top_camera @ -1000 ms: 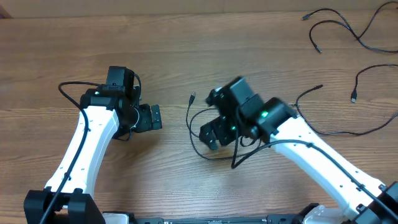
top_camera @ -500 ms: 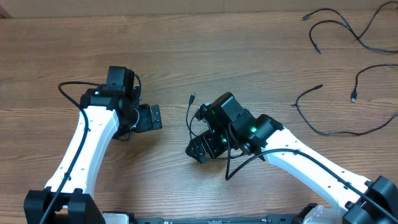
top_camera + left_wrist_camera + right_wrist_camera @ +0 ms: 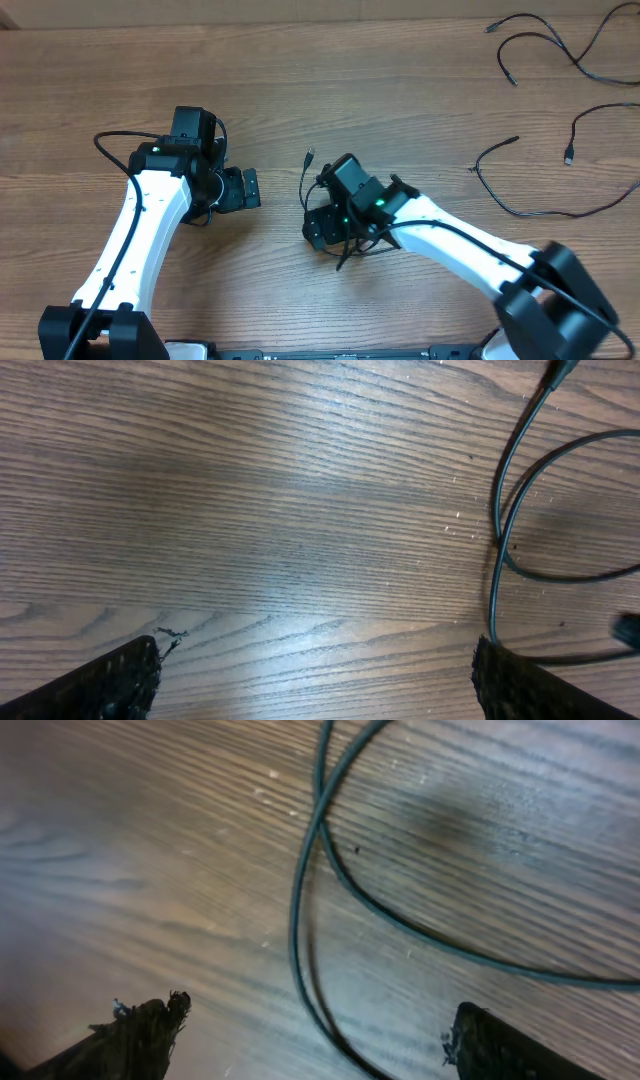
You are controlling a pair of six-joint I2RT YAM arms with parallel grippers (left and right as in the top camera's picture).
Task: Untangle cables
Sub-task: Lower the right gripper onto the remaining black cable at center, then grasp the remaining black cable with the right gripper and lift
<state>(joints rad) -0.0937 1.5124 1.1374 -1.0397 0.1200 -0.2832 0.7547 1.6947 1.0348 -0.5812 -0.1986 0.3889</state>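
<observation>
Low over the table (image 3: 300,80), the right gripper (image 3: 315,1025) is held with fingers apart and nothing clamped. A looped cable (image 3: 296,910) is straddled: two strands are seen crossing near the top of the right wrist view, and one runs down between the tips. This placement is judged a set-up for a pinch on that strand, so the loop can be pulled open.

The left gripper (image 3: 315,675) is spread wide too and is empty, with only bare wood between its tips. It is parked well left of the loop, probably kept clear or ready to pin the other side.

The other cables (image 3: 545,45) are laid loose at the far right, well apart from both grippers.

Only in the overhead are the far cables and the silver plug end (image 3: 310,155) just above the right gripper shown, but the loop there is mostly hidden under the arm. The strand between the tips is given only by the right wrist view. In the left wrist view the same loop is caught at the right edge. Contact of the fingers with the wood cannot be told
</observation>
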